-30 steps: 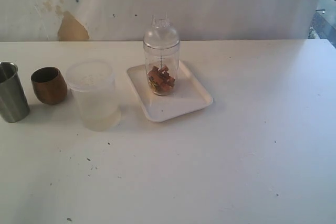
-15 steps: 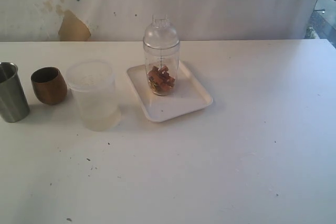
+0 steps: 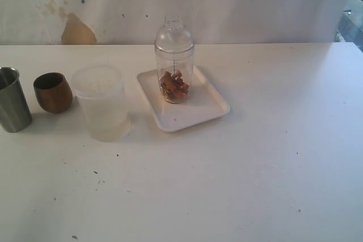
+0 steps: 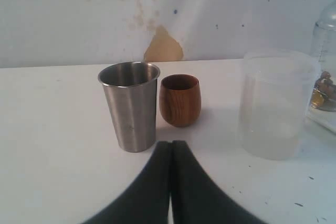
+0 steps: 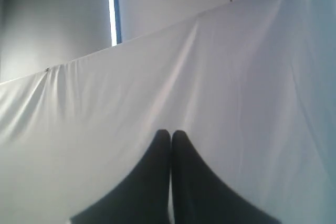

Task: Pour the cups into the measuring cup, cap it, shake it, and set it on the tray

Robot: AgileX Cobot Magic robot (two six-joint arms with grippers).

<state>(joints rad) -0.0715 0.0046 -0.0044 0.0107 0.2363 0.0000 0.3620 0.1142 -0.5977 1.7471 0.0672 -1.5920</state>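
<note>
The clear measuring cup (image 3: 174,63) stands upright on the white tray (image 3: 199,111), capped with a domed lid and holding brown pieces at its bottom. At the table's left edge stand the steel tumbler (image 3: 12,100) and, beside it, the brown wooden cup (image 3: 53,92). In the left wrist view the steel tumbler (image 4: 129,106) and wooden cup (image 4: 180,99) stand just beyond my left gripper (image 4: 171,144), which is shut and empty. My right gripper (image 5: 170,134) is shut too, facing only white cloth. Neither gripper shows in the exterior view.
A frosted translucent plastic tub (image 3: 101,102) with a lid stands between the wooden cup and the tray; the left wrist view also shows the tub (image 4: 274,106). A white wall with a brown patch (image 3: 77,30) backs the table.
Nothing on the table has moved. The brown patch on the backdrop shifted slightly in the middle frame and is back where it was.
</note>
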